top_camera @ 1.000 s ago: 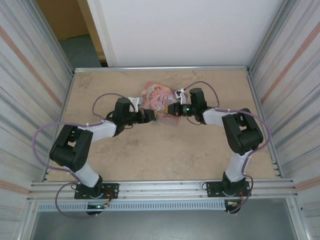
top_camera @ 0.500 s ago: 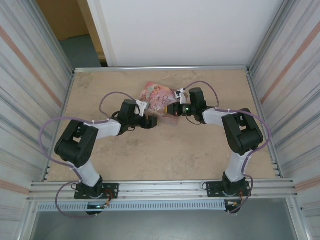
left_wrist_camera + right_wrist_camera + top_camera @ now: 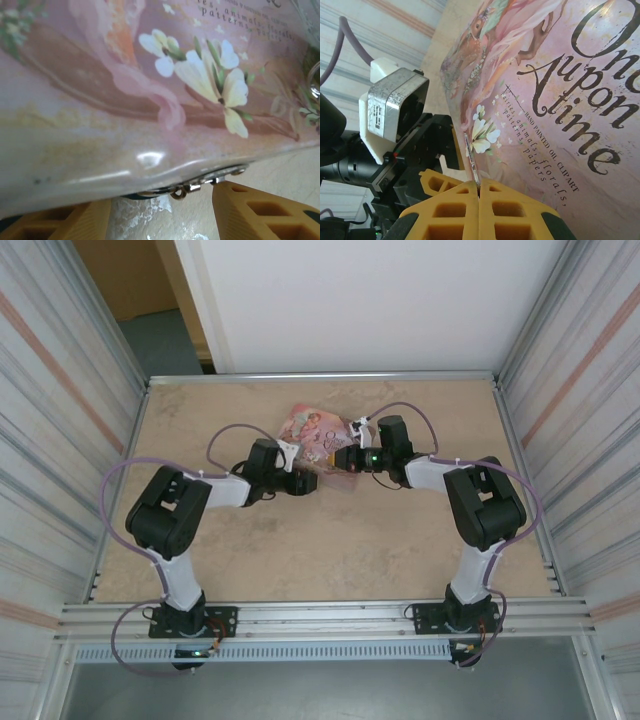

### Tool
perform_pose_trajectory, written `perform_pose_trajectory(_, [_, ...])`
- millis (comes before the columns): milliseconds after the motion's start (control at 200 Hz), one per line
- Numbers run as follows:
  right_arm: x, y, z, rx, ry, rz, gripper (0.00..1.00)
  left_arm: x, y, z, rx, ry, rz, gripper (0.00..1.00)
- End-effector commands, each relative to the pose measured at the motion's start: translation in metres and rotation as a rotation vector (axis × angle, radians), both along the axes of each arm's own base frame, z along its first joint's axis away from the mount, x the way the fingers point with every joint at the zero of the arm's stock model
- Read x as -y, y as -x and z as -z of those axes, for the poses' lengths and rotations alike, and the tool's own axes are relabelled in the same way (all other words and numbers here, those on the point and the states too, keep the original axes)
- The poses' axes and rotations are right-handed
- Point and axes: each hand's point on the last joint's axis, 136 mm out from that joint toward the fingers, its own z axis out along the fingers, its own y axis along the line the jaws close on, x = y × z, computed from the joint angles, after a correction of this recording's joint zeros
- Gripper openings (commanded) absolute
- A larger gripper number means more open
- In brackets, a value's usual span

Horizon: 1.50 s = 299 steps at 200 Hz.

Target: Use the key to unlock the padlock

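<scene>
The pink illustrated tin point(image 3: 313, 428) lies at mid-table, and both grippers meet at its near edge. In the left wrist view, a dark blue sliver of the padlock point(image 3: 134, 196) and its silvery shackle point(image 3: 200, 184) peek from under the tin's rim point(image 3: 150, 165). My left gripper point(image 3: 160, 212) is open, with one yellow finger on each side of the padlock. Its right fingertip point(image 3: 235, 192) is close under the silvery metal. My right gripper point(image 3: 479, 186) is shut on the thin metal key point(image 3: 471, 160). The key's blade runs along the tin's edge, towards the left gripper point(image 3: 420, 150).
The tin's lid point(image 3: 560, 90) lies just beyond my right gripper point(image 3: 345, 458). My left gripper point(image 3: 306, 483) is right at its edge. Metal rails point(image 3: 320, 376) and corrugated side walls point(image 3: 60, 440) frame the beige table point(image 3: 330, 550).
My left arm has swung right, bringing its gripper in under the tin's near edge, and its jaws have narrowed a little. The right arm and key have stayed still.
</scene>
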Motion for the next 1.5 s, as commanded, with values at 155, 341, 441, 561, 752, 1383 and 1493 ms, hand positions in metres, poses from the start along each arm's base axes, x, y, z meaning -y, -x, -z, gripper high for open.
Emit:
perform_pose_trajectory(155, [0.002, 0.005, 0.019, -0.057, 0.039, 0.014, 0.00, 0.012, -0.013, -0.007, 0.031, 0.030, -0.007, 0.52])
perform_pose_trajectory(341, [0.002, 0.005, 0.018, -0.058, 0.038, 0.014, 0.00, 0.019, -0.012, -0.007, 0.016, 0.056, -0.020, 0.49])
perform_pose_trajectory(441, [0.002, 0.005, 0.017, -0.055, 0.038, 0.014, 0.00, 0.019, -0.012, -0.006, 0.005, 0.075, -0.040, 0.46])
perform_pose_trajectory(561, [0.002, 0.005, 0.016, -0.053, 0.036, 0.012, 0.00, 0.020, -0.013, -0.004, -0.003, 0.076, -0.058, 0.44])
perform_pose_trajectory(752, [0.001, 0.006, 0.015, -0.050, 0.037, 0.010, 0.00, 0.021, -0.014, -0.002, -0.015, 0.083, -0.084, 0.40])
perform_pose_trajectory(1383, [-0.004, 0.007, -0.008, -0.014, 0.007, 0.007, 0.00, 0.019, -0.021, -0.006, -0.047, 0.131, -0.176, 0.27])
perform_pose_trajectory(1493, [-0.002, 0.007, -0.026, 0.019, -0.006, 0.008, 0.00, 0.018, -0.018, -0.011, -0.044, 0.136, -0.175, 0.26])
